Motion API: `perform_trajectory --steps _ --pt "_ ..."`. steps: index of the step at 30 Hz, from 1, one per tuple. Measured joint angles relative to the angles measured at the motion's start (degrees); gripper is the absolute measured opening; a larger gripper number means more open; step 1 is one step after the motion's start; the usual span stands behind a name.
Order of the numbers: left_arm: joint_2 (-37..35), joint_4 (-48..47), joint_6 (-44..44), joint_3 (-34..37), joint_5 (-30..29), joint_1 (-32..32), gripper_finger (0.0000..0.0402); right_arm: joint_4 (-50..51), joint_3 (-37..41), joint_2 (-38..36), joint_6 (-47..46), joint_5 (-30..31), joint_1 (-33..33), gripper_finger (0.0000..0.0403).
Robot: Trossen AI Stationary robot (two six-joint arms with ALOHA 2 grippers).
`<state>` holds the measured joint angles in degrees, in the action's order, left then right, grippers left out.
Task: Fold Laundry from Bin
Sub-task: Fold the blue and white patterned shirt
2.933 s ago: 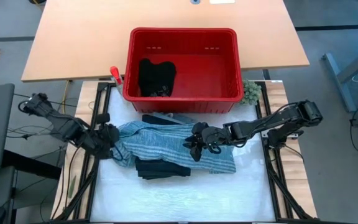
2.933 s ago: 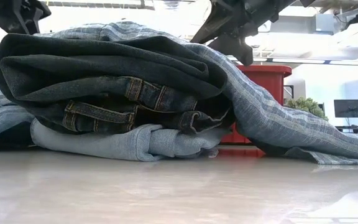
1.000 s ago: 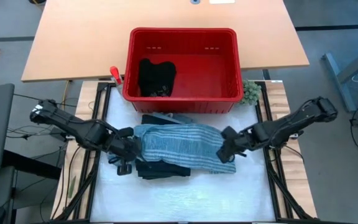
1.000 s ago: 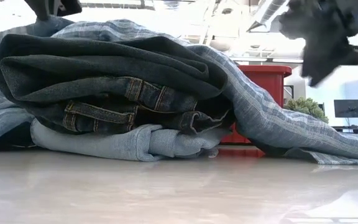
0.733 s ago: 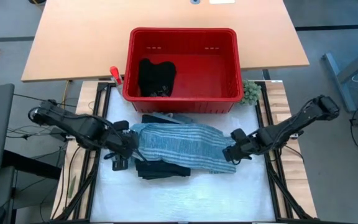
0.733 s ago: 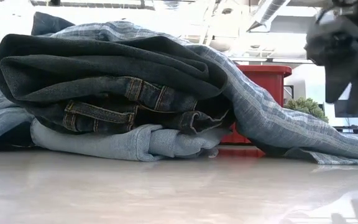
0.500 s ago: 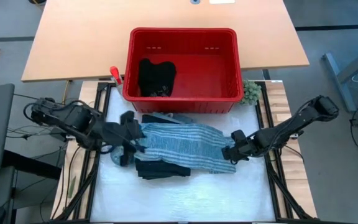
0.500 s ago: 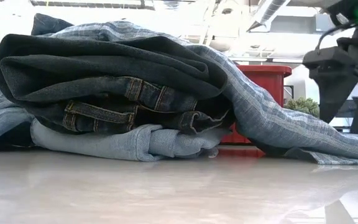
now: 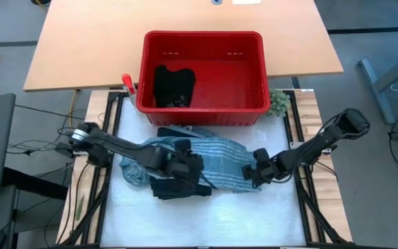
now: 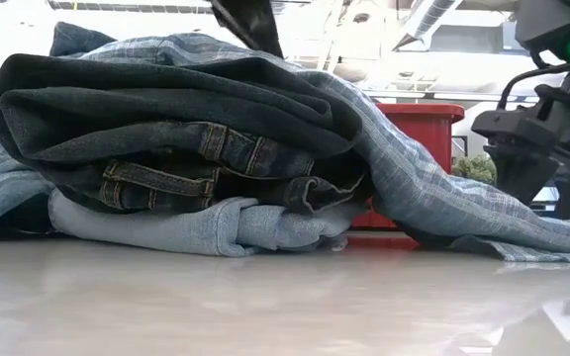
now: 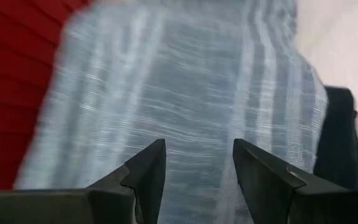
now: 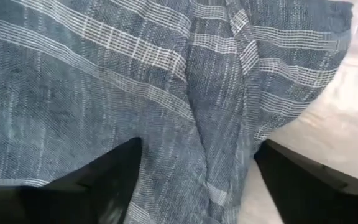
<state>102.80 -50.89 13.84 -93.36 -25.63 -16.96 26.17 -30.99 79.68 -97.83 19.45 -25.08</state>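
Since a moment ago my left gripper (image 9: 193,168) swung in over the striped shirt (image 9: 213,160) in front of the bin (image 9: 202,107), fingers spread, right gripper (image 9: 256,168) wide open at its far edge, so I'd pinch low.

Striped garment (image 9: 209,160) lies draped over folded denim (image 10: 166,129) and pale blue pieces (image 10: 196,225), between both grippers. Red bin (image 9: 247,104) beyond holds a black garment (image 9: 173,85).
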Motion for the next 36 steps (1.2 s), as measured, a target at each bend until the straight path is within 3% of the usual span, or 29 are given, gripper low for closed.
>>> perform_trajectory --steps 3,6,10,13,17,20,22,25,30,36 --pt "1.5 -0.2 0.8 0.0 4.7 0.9 0.0176 0.2 -0.6 1.1 -2.4 1.9 -2.0 0.0282" --pt "1.1 0.9 0.2 0.0 2.7 0.9 0.0176 0.7 -0.6 1.7 -4.8 3.2 -3.8 0.0204" --pt "-4.7 2.4 -1.6 -0.4 -0.2 0.9 0.0176 2.7 -0.5 1.6 -7.5 3.9 -5.6 0.0087" --pt "-9.3 2.3 -1.9 -0.6 3.7 0.8 0.0176 2.7 -0.5 1.6 -7.4 3.8 -6.0 0.0026" --pt "-12.0 0.6 -2.8 -0.6 8.5 -1.3 0.0176 2.7 -0.5 1.6 -7.1 3.8 -5.9 0.0034" --pt "-11.0 0.6 -5.5 -0.6 8.7 -3.8 0.0176 2.7 -0.5 1.5 -6.9 3.8 -5.9 0.0044" --pt "-9.0 1.3 -5.6 -0.6 6.1 -4.8 0.0178 2.7 -0.6 1.5 -6.9 3.8 -5.9 0.004" --pt "-5.5 -0.4 1.1 -0.5 1.5 -4.7 0.018 3.6 -1.7 0.9 -5.1 3.9 -6.2 0.0026" --pt "-0.4 -2.5 6.5 0.1 -0.3 -1.8 0.018 8.3 -6.5 -4.0 2.1 2.8 -5.7 0.0026" --pt "1.4 7.1 8.3 5.0 9.5 -1.2 0.018 21.1 -16.0 -10.8 7.4 7.0 -5.5 0.0026"
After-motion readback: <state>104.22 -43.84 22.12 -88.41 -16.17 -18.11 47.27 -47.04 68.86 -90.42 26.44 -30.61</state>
